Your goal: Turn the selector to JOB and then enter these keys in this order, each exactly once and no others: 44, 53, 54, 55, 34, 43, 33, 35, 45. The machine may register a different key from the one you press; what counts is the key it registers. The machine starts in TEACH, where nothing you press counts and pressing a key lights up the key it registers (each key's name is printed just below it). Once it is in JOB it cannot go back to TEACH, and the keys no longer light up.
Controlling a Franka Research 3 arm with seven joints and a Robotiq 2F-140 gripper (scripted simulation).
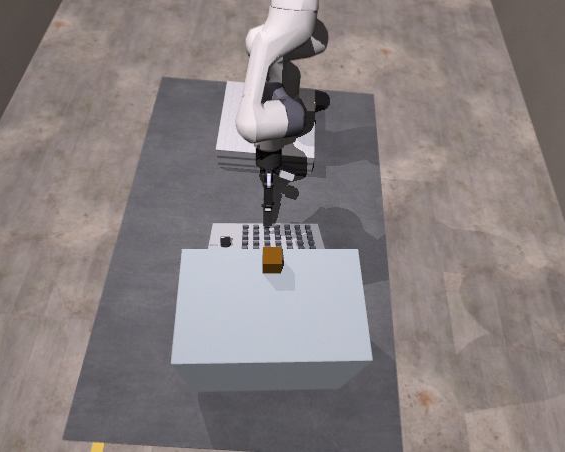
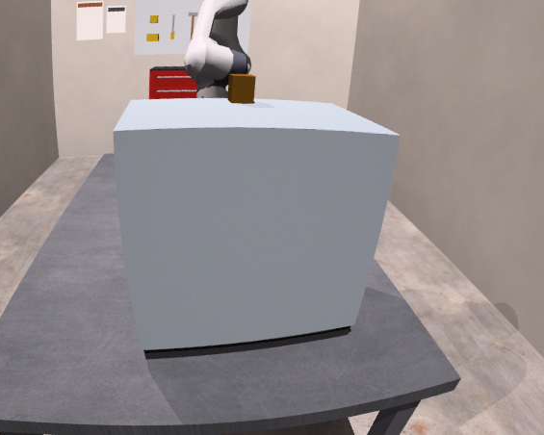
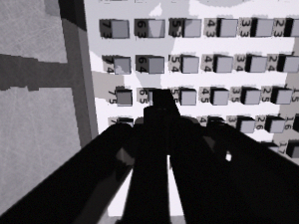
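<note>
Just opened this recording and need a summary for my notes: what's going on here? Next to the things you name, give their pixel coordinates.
A single robot arm (image 1: 261, 107) (image 2: 210, 60) has its gripper (image 1: 267, 224) shut on nothing, fingertips down over the keypad (image 1: 235, 230) (image 3: 140, 46), near keys 65 and 55. Whether it touches a key is unclear. The selector (image 1: 225, 241) sits off to one side, its setting unreadable. A big pale box (image 1: 271, 320) (image 2: 256, 231) hides part of the panel from above.

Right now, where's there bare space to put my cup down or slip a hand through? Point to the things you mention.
The big pale box (image 1: 271, 320) (image 2: 256, 221) has bare top left and right of the orange cube (image 1: 272, 259) (image 2: 242, 89). The dark mat left of the keypad (image 1: 234, 232) (image 3: 194, 46) is bare too. It's crowded at the keys, under the gripper (image 1: 267, 224) (image 3: 160, 103).
</note>
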